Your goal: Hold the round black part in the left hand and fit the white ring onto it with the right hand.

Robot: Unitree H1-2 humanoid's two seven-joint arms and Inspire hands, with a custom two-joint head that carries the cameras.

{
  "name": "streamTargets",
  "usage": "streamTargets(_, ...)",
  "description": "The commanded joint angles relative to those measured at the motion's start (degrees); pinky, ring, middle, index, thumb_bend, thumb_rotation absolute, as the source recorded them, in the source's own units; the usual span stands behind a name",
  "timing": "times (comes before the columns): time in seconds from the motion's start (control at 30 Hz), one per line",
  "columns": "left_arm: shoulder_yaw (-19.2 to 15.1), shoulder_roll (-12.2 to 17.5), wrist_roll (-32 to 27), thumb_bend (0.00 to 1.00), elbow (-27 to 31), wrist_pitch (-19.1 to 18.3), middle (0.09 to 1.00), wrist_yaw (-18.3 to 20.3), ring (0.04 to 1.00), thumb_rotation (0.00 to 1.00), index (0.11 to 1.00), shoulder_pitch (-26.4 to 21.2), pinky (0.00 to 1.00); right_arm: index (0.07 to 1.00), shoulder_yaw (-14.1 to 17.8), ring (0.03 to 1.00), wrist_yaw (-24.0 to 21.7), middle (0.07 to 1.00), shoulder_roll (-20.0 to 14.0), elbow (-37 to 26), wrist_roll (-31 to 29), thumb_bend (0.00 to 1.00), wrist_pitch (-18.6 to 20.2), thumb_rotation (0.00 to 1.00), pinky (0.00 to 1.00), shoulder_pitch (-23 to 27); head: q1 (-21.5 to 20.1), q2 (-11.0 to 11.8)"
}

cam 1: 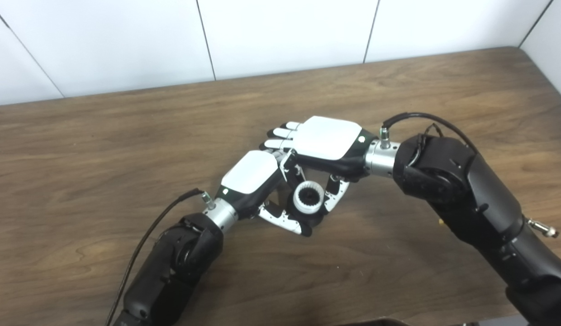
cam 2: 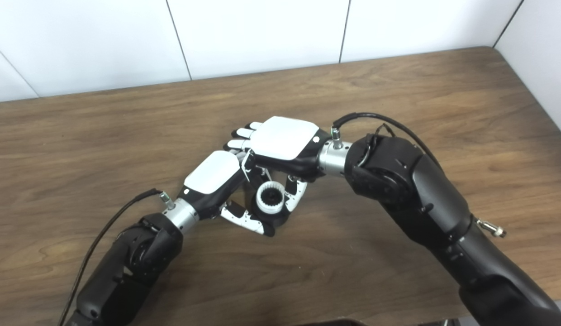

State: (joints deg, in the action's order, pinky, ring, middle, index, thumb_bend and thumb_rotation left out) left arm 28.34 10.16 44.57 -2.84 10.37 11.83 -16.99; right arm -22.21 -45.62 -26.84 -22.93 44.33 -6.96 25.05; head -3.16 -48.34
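The white ring (cam 1: 306, 198) is a toothed, gear-like band with ridges around its inner edge, and it sits on top of the round black part (cam 1: 313, 218), whose dark centre shows through the ring's opening. Both are held low over the middle of the wooden bench (cam 1: 126, 136), between the two hands. The left hand (cam 1: 258, 183) has its fingers (cam 1: 285, 222) curled under and around the black part, gripping it. The right hand (cam 1: 325, 145) reaches over from above, its thumb curled against the ring's right side. By the look of it the fitting is mostly done: the ring appears aligned on the part, though whether it is pressed fully home cannot be told. What likely remains is a final push and letting go
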Motion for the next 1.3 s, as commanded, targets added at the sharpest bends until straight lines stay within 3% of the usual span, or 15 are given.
streamTargets(0.0, -0.21, 0.05, 0.01, 0.51, 0.85, 0.87, 0.869, -0.89, 0.916, 0.05, 0.48, -1.27, 1.0, 0.496, 0.64, 1.0, 0.01, 0.967, 0.14, -1.93, -0.48, 0.52, 0.75, 0.16, 1.0, 1.25, -0.01, -0.01)
streamTargets(0.03, -0.19, 0.05, 0.08, 0.51, 0.84, 0.84, 0.869, -0.91, 0.916, 0.05, 0.48, -1.25, 1.0, 0.496, 0.7, 1.0, -0.06, 0.968, 0.19, -2.0, -0.63, 0.52, 0.94, 0.16, 1.0, 1.22, -0.15, -0.02)
streamTargets(0.1, -0.13, 0.03, 0.26, 0.51, 0.87, 0.82, 0.866, -0.98, 0.913, 0.05, 0.479, -1.24, 1.0, 0.629, 0.71, 1.0, -0.54, 0.971, 0.25, -2.29, -0.8, 0.76, 1.5, 0.28, 1.0, 1.27, -0.13, -0.04)
streamTargets(0.27, 0.04, 0.11, 0.94, 0.51, 1.06, 0.52, 0.834, -0.81, 0.907, 0.05, 0.48, -1.28, 1.0, 0.764, 0.57, 1.0, -2.43, 0.987, 0.33, -3.25, -1.1, 0.89, 3.26, 0.34, 1.0, 1.68, -0.11, 0.03)
streamTargets(0.67, -0.09, 0.22, 0.69, 0.51, 0.77, 0.71, 0.833, -0.93, 0.908, 0.05, 0.48, -1.29, 1.0, 0.83, 0.2, 1.0, -4.92, 1.0, 0.35, -3.79, -1.48, 0.95, 5.04, 0.38, 1.0, 2.43, -0.15, 0.39)
streamTargets(1.27, 0.08, 0.09, 0.28, 0.51, 0.17, 0.89, 0.869, -0.99, 0.924, 0.05, 0.48, -1.06, 1.0, 0.833, 2.39, 1.0, -3.1, 1.0, 0.15, -4.0, -3.49, 1.0, 4.68, 0.41, 1.0, 3.04, -0.35, 0.92)
